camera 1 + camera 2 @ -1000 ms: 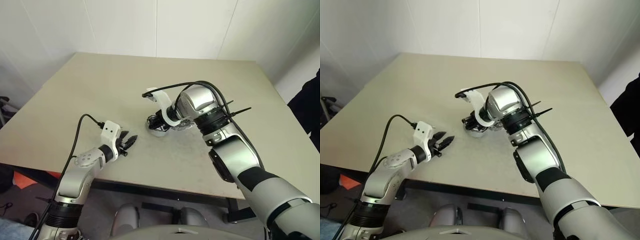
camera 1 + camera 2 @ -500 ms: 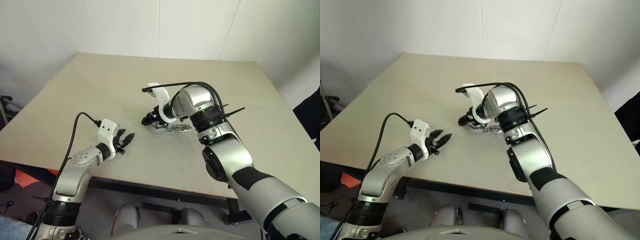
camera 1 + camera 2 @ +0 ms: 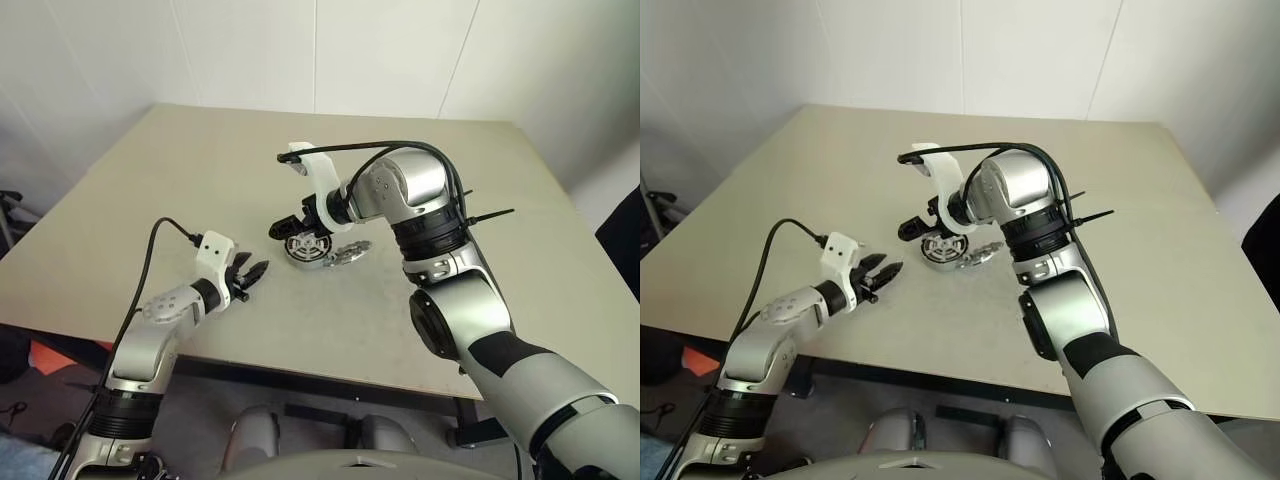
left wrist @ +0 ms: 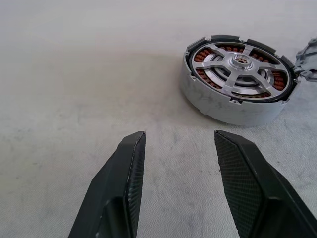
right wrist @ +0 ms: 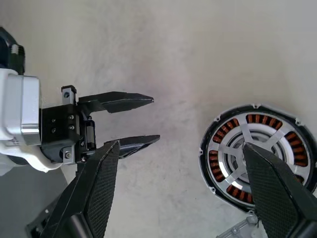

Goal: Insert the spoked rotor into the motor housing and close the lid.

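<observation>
Now rotor (image 4: 237,63) seated flat inside housing (image 4: 233,101) — silver spokes over copper windings, first step judged done. Lid (image 3: 345,254) not yet closed: lying open on table (image 3: 200,170), hinged at housing's edge on the side away from left claw.

Right claw (image 5: 185,171) hanging just above housing, jaws wide, holding nothing; rotor directly under one finger (image 5: 277,191) in its wrist view, other finger out over bare table. No contact with housing visible.

Left claw (image 4: 178,148) low over table, well short of housing, jaws partly apart, empty; housing ahead of it and a little off toward its right finger (image 4: 242,173).

Left to do — swing lid over onto housing and press it shut. Judged: lid thin and lying flat, so likely needs a fingertip under its edge; housing light enough to slide unless steadied by the other claw.
</observation>
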